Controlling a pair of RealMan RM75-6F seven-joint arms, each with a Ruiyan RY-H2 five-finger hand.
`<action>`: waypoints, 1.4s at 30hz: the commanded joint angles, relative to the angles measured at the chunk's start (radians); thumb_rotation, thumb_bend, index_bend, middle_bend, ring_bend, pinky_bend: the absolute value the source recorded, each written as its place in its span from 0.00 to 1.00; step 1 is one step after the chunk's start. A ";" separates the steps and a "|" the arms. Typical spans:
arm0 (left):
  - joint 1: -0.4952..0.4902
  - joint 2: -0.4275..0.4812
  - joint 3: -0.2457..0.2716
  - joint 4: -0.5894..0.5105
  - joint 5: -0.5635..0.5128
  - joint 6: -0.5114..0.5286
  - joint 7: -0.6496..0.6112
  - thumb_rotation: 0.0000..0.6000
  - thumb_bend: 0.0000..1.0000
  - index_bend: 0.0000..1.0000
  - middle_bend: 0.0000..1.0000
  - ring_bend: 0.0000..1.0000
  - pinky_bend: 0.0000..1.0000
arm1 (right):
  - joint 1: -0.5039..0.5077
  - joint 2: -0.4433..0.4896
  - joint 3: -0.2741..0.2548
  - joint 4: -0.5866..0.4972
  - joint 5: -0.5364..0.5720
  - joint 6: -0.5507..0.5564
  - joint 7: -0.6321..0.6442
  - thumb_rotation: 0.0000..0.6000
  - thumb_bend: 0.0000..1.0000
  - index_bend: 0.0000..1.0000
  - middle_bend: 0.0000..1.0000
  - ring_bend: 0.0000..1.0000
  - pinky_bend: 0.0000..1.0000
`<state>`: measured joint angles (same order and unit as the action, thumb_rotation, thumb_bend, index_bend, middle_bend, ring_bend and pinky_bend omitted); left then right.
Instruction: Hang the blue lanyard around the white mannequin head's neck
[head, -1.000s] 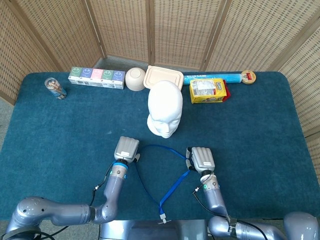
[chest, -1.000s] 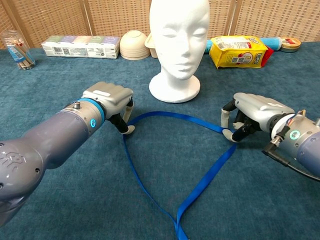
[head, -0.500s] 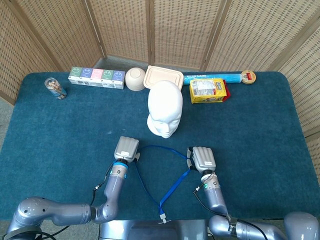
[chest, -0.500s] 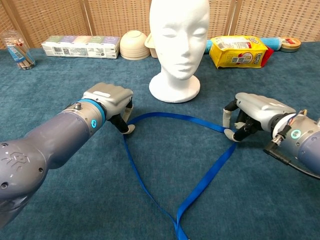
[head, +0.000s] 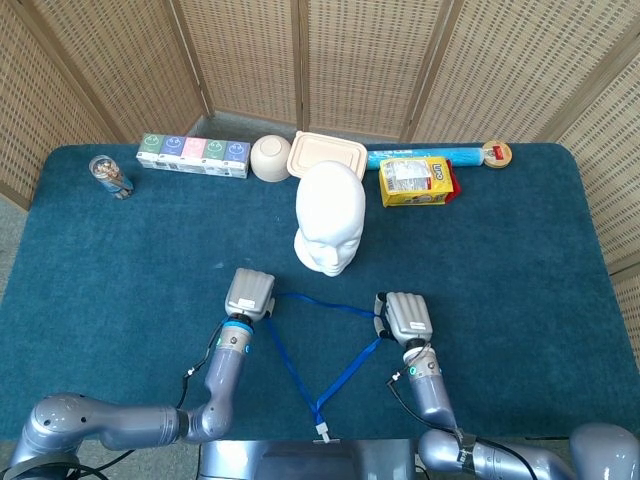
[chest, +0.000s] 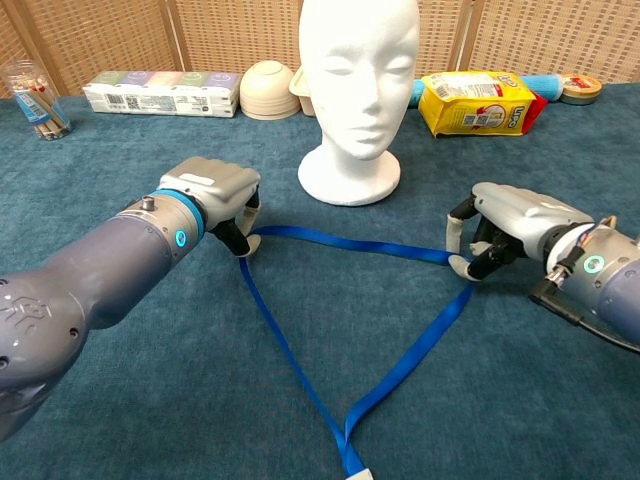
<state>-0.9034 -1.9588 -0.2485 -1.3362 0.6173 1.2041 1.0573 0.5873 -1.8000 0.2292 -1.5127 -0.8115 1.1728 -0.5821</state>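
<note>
Blue lanyard (chest: 350, 345) pinched taut by left hand (chest: 208, 200) and right hand (chest: 505, 228), teal-carpeted table (head: 520, 260), wicker screens (head: 380, 60) behind.

Blue lanyard (head: 318, 365) (taut triangle) between left hand (head: 250, 293) and right hand (head: 407, 317)

my blue lanyard (chest: 330, 330) lay stretched in a taut triangle on the cloth, just before the upright white mannequin head (chest: 358, 70), clip end nearest me.
</note>
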 joint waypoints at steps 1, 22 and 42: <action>0.004 0.006 0.002 -0.003 0.004 0.002 -0.004 0.80 0.44 0.69 1.00 1.00 1.00 | -0.001 0.003 0.000 -0.004 0.000 0.001 0.002 1.00 0.53 0.69 0.99 1.00 1.00; 0.074 0.136 0.044 -0.141 0.160 0.055 -0.120 0.81 0.44 0.71 1.00 1.00 1.00 | -0.028 0.066 0.001 -0.107 -0.053 0.037 0.057 1.00 0.53 0.70 1.00 1.00 1.00; 0.131 0.347 0.061 -0.465 0.386 0.120 -0.216 0.81 0.44 0.71 1.00 1.00 1.00 | -0.044 0.224 0.048 -0.421 -0.195 0.127 0.078 1.00 0.53 0.71 1.00 1.00 1.00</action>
<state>-0.7751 -1.6383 -0.1775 -1.7674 0.9851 1.3180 0.8465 0.5425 -1.6001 0.2628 -1.9026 -0.9952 1.2896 -0.5018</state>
